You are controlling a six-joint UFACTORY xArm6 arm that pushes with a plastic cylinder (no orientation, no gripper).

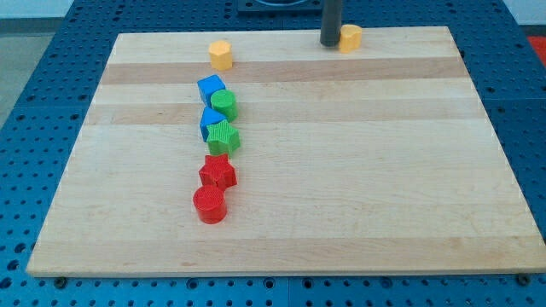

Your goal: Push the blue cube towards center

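Red cylinder (209, 205), red star (218, 171): lower left of centre. Green star (223, 136), second blue block (210, 119), green cylinder (225, 104): in a line farther up the board. Blue cube (210, 88): upper left, touching green cylinder; likely light, rigid, slides readily; push its left face. Board (358, 170): smooth wood on blue pegboard. Yellow blocks (221, 55), (350, 37): top. My tip (330, 43): bare rod, holding nothing, touching the right yellow block.
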